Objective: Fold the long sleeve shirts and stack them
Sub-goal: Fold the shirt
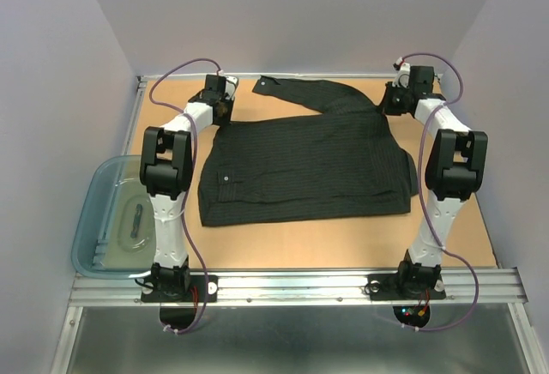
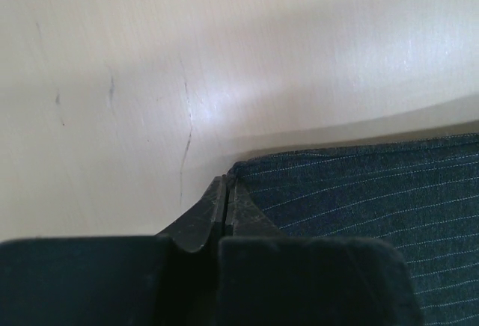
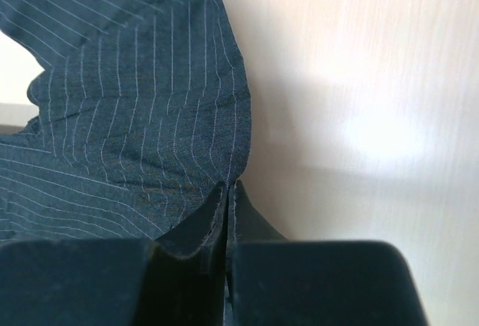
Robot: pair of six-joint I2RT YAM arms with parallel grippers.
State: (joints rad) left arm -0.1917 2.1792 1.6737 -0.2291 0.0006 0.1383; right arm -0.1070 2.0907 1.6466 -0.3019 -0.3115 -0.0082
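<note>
Starting at the near edge, a metal rail (image 1: 292, 286) carries both arm bases, and cables loop from them up along the arms. Just off the near left corner of the bench (image 1: 343, 237) sits a translucent blue-grey tub (image 1: 86, 220) with a small dark object (image 1: 137, 220) lying in it; what that object is cannot be made out. The left arm (image 1: 167, 177) rises right beside the tub and partly overlaps its rim in the top view, while the right arm (image 1: 450, 168) runs up along the right edge.

Between the arms, the black pinstriped shirt (image 1: 300, 168) lies spread flat across the middle of the bench, its lower hem well clear of the near edge. A white button (image 1: 225, 178) shows near its left side. One sleeve (image 1: 304, 91) stretches off towards the far edge, with the cuff (image 1: 262, 84) lying just left of its middle.

At the far left corner of the shirt body, the left gripper (image 2: 225, 191) is clenched, its fingertips pinching the tip of the cloth against the pale bench top. At the far right, the right gripper (image 3: 227, 195) is likewise clamped on a curved edge of the shirt, with the fabric bunching into folds just beyond its fingertips. Pale walls close the bench in on three sides.
</note>
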